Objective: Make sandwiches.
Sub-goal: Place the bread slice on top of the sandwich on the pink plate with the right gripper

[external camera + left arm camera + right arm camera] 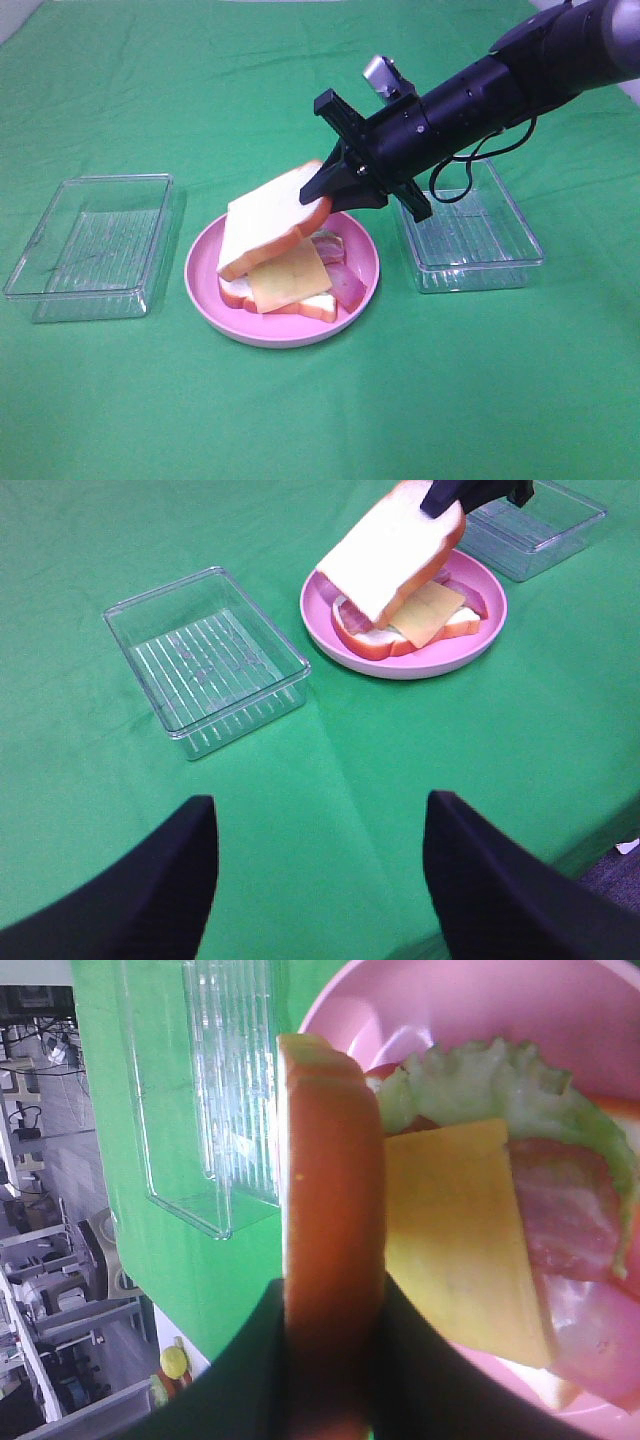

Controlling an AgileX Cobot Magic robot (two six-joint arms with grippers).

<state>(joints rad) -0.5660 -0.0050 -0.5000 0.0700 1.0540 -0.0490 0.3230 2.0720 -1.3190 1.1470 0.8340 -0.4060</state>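
A round pink plate [205,290] holds a bottom bread slice [310,306] topped with pale green lettuce [490,1085], pink-red bacon [345,278] and an orange-yellow cheese square [288,275]. My right gripper [330,185] is shut on the crust edge of a second white bread slice [270,218], which hangs tilted over the stack with its low end near the cheese. In the right wrist view the crust [330,1220] runs between the dark fingers [420,1360]. My left gripper [315,880] stands open over bare cloth, well short of the plate [400,665].
A clear plastic tray [90,245] sits left of the plate, and another clear tray [470,240] right of it, partly under the right arm. Green cloth covers the table. The table's edge shows near the left gripper.
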